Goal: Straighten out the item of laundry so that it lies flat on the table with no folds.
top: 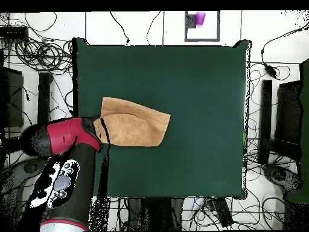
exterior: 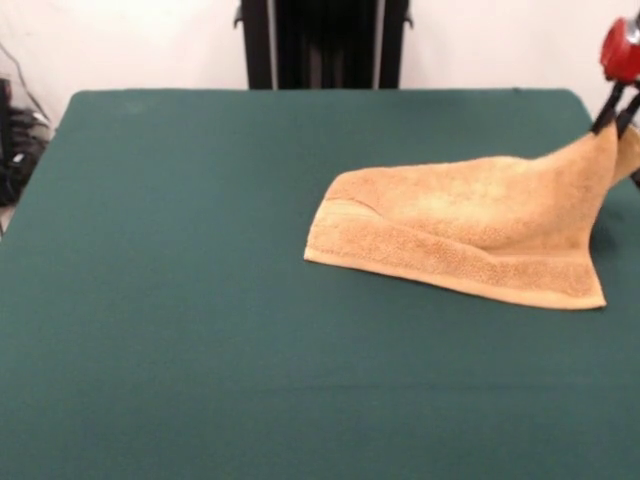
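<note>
Orange-tan towel on table; gripper (cut off at 3 o'clock edge) pinches its raised corner.

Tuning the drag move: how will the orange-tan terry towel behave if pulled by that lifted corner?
Likely floppy: the orange-tan terry-cloth towel drapes in a slack tent from the tool pinching its raised corner. Probably drags rather than slides: its fluffy pile lies on the dark green felt-like table. The fold along its near edge may persist.

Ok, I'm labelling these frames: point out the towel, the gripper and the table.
towel (exterior: 470, 225): front view, fluffy middle of the cloth.
gripper (exterior: 618, 112): front view, between the fingers pinching the raised corner.
table (exterior: 180, 300): front view, bare green top.
</note>
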